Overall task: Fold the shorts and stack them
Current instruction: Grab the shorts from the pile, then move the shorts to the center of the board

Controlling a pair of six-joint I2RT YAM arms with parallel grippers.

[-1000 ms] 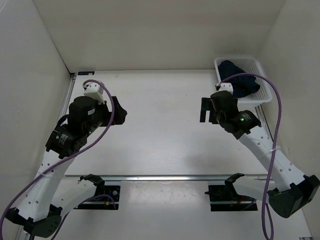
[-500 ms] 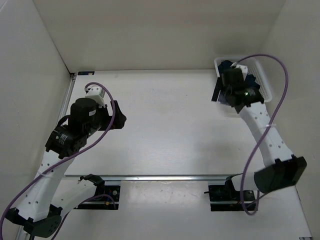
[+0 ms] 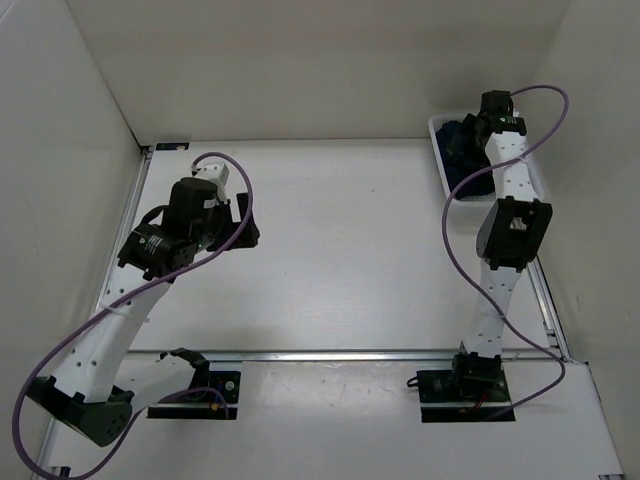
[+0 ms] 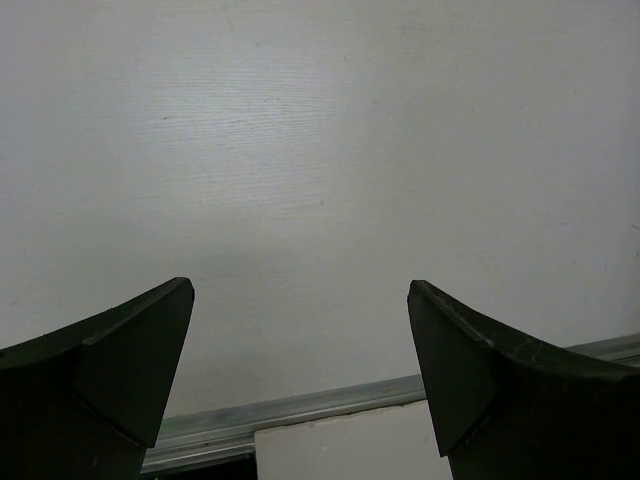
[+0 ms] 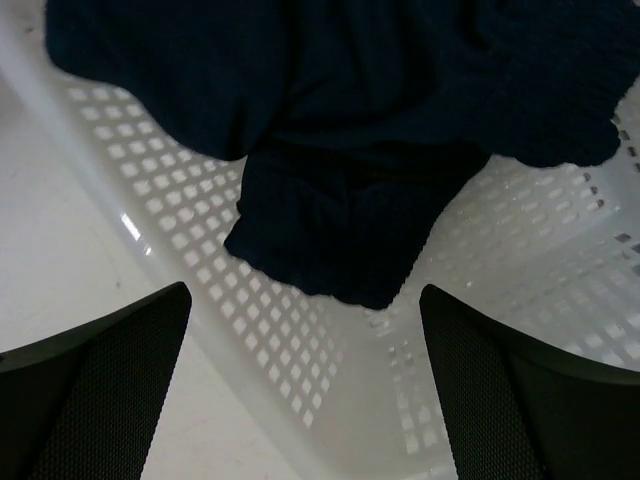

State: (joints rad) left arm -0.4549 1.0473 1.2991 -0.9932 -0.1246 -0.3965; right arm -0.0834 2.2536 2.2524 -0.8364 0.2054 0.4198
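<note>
The dark navy shorts [image 5: 340, 130] lie crumpled inside the white mesh basket [image 5: 300, 370] at the back right of the table; in the top view they show as a dark heap [image 3: 462, 160]. My right gripper [image 5: 300, 330] hangs open above the basket, jaws wide apart, with the shorts just ahead of the fingertips and nothing between them. In the top view the right arm is stretched far back over the basket [image 3: 440, 135]. My left gripper [image 4: 300, 330] is open and empty above the bare table, at the left in the top view [image 3: 245, 215].
The table [image 3: 340, 250] is boxed in by white walls on the left, back and right. A metal rail [image 3: 350, 354] runs along the near edge; it also shows in the left wrist view [image 4: 300, 410].
My right arm has swung from mid table back and right until its gripper is over the basket. The left arm has come down slightly.
</note>
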